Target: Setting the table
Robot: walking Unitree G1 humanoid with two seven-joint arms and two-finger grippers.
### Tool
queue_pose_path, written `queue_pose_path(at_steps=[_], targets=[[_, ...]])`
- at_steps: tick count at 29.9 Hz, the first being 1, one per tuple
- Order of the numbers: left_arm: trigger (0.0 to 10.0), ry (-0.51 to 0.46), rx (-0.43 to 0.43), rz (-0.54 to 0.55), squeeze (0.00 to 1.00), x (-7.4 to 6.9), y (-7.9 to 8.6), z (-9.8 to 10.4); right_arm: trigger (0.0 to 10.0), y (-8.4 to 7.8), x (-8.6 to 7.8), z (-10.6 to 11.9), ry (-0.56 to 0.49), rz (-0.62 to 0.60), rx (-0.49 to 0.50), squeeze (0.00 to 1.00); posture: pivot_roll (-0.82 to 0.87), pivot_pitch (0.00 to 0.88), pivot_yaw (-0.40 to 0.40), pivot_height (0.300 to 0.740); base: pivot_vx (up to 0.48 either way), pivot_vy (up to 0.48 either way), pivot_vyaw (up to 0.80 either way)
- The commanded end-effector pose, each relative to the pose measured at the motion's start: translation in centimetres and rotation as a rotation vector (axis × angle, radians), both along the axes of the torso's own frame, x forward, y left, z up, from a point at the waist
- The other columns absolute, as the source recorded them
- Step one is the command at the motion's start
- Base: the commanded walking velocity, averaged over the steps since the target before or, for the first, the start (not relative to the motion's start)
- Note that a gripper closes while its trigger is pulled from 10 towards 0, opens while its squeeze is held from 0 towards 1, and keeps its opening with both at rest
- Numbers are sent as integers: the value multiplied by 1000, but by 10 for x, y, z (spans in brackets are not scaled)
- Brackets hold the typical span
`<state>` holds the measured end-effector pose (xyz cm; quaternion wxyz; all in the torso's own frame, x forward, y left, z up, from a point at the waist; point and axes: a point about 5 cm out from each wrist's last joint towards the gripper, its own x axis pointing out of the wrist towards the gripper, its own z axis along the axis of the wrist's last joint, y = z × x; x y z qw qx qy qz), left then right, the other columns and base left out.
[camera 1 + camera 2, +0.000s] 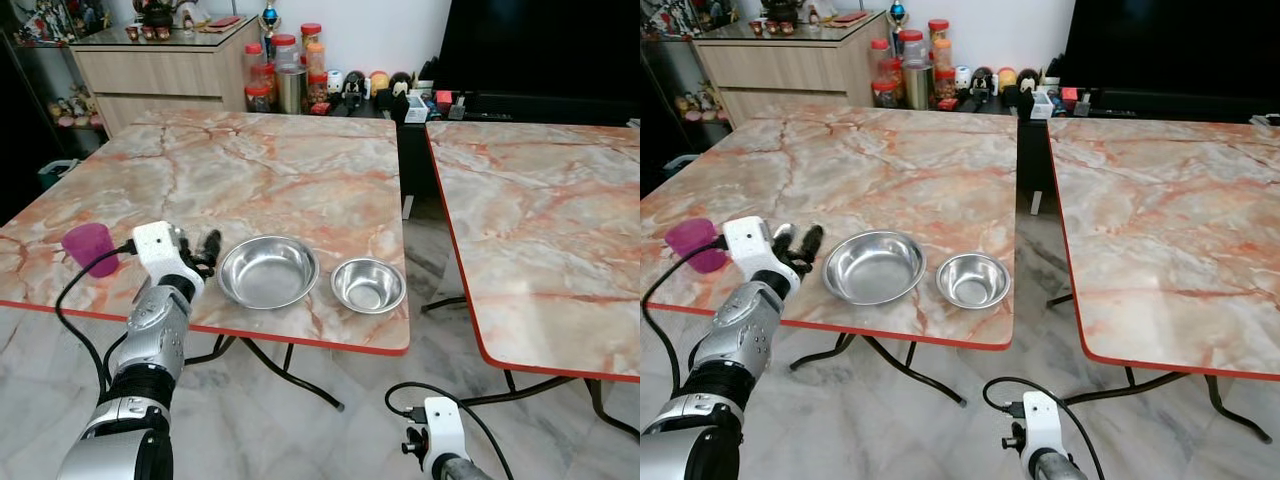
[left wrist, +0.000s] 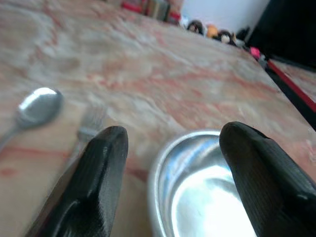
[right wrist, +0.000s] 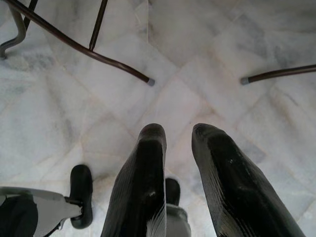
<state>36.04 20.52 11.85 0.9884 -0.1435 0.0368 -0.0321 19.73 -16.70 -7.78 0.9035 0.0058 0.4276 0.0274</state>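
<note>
On the near marble table (image 1: 250, 170) stand a large steel bowl (image 1: 268, 271) and, to its right, a small steel bowl (image 1: 368, 284). A purple cup (image 1: 90, 247) stands at the table's left front edge. My left gripper (image 1: 205, 250) hovers low over the table between the cup and the large bowl, open and holding nothing. In the left wrist view its fingers (image 2: 98, 173) frame the large bowl's rim (image 2: 163, 173), and a spoon (image 2: 37, 106) and a fork (image 2: 91, 123) lie on the table just beyond. My right gripper (image 3: 178, 133) hangs idle over the floor, fingers slightly apart.
A second marble table (image 1: 540, 210) stands to the right across a narrow gap. Jars (image 1: 290, 70), small ornaments and a wooden cabinet (image 1: 160, 70) line the back wall. Metal table legs (image 3: 79, 44) cross the tiled floor below.
</note>
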Motion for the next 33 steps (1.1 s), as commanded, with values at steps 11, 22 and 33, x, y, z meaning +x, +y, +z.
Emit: queue_pose_path(at_steps=[11,22,33], targets=[[10000,105,5,53,0,-3,8,-7,10000,1,-2,-1,-2,-6,2,0,38,0,23,740,0,0,0],[10000,189,-17,24,0,-3,-2,-17,10000,0,1,1,-9,-15,1,0,32,0,28,740,0,0,0],[10000,242,-1,16,0,-5,-5,-23,10000,1,-1,0,-3,-18,7,0,31,0,33,740,0,0,0]])
